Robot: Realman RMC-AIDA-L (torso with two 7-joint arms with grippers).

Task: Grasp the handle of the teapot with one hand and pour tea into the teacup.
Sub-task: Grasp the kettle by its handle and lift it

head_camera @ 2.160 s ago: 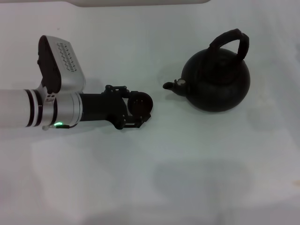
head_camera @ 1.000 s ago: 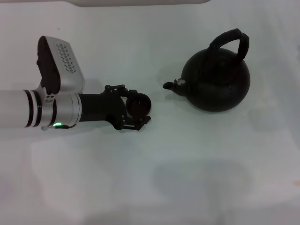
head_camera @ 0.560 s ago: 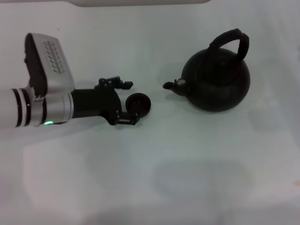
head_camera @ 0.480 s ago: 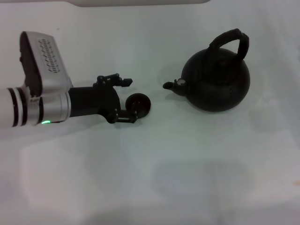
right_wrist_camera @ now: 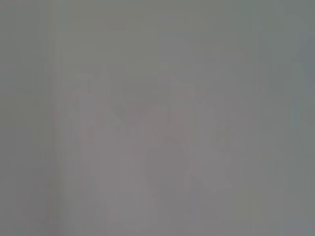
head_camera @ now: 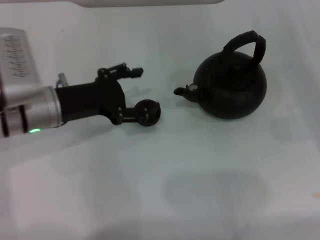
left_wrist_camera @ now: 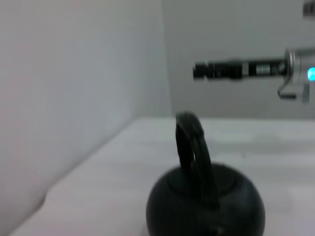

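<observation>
The round black teapot (head_camera: 231, 89) stands on the white table at the right, its spout pointing left and its arched handle (head_camera: 245, 42) free above it. The tiny dark teacup (head_camera: 148, 112) sits on the table left of the spout. My left gripper (head_camera: 136, 95) is open just left of the teacup, its lower finger (head_camera: 127, 118) well above the cup. The left wrist view shows the teapot (left_wrist_camera: 206, 204) and its handle (left_wrist_camera: 194, 155) close up. Far behind them in that view hovers my right gripper (left_wrist_camera: 197, 70).
The white table (head_camera: 200, 190) spreads wide in front of the teapot and teacup. A pale wall (left_wrist_camera: 74, 98) runs along the table's side in the left wrist view. The right wrist view shows only a blank grey surface.
My left gripper has opened off the teacup and risen well above it. The teacup stays where it stood. The teapot has not moved.
</observation>
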